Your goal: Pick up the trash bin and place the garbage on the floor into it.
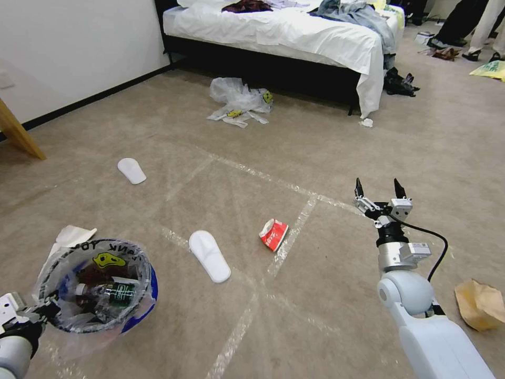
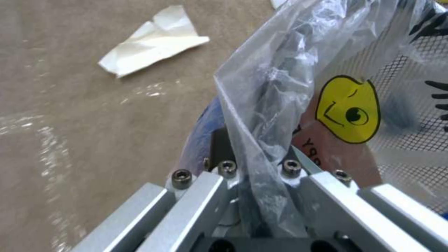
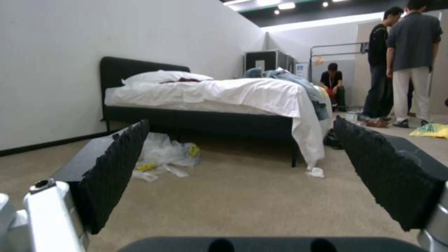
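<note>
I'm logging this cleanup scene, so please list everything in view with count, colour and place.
trash bin: one, blue, clear liner, held at near left.
slippers: two, white, mid floor; the other farther left.
red carton: one, crushed, on a tape line.
white paper: one, beside the bin.
brown paper bag: one, near right.
clear plastic bags: a heap by the bed.
left gripper: jaws shut on the bin's rim.
right gripper: jaws open, above the floor.

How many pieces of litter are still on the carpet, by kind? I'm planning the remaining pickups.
White slippers: 2
Crushed red carton: 1
White paper: 2
Brown paper bag: 1
Clear plastic bag heap: 1
Total: 7
</note>
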Controlling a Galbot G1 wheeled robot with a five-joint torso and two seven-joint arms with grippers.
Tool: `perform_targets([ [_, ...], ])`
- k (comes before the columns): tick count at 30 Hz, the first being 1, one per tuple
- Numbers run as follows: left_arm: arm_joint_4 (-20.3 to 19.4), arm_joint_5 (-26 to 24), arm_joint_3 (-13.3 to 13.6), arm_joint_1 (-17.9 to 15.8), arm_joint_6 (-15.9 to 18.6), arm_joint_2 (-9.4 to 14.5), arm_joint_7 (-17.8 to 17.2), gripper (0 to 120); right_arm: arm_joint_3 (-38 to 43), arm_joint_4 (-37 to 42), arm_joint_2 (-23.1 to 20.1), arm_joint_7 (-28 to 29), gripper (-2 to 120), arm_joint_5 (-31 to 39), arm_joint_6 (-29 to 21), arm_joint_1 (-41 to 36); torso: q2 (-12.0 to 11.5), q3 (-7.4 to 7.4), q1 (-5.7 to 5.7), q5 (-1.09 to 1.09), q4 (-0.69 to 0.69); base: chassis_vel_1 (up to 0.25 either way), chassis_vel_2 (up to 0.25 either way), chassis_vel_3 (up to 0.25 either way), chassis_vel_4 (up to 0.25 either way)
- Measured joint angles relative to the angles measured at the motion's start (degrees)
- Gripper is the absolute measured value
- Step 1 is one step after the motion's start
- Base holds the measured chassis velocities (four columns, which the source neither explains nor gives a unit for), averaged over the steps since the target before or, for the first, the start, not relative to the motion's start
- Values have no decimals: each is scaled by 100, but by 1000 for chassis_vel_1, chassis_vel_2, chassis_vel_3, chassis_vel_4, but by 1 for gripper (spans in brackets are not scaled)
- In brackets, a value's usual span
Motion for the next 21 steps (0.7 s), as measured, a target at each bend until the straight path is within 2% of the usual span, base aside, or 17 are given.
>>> perform_targets([
  [3, -4, -3, -6, 2, -2, 0, 3, 1, -4, -10, 3, 0, 100, -2, 5, 1, 0, 0, 0, 5, 2, -169, 131, 179, -143],
  [21, 43, 2, 10, -41, -21, -12, 1, 1, -54, -135, 30, 2, 100, -19, 58, 53, 0, -1, 0, 2, 1, -119, 128, 124, -125],
])
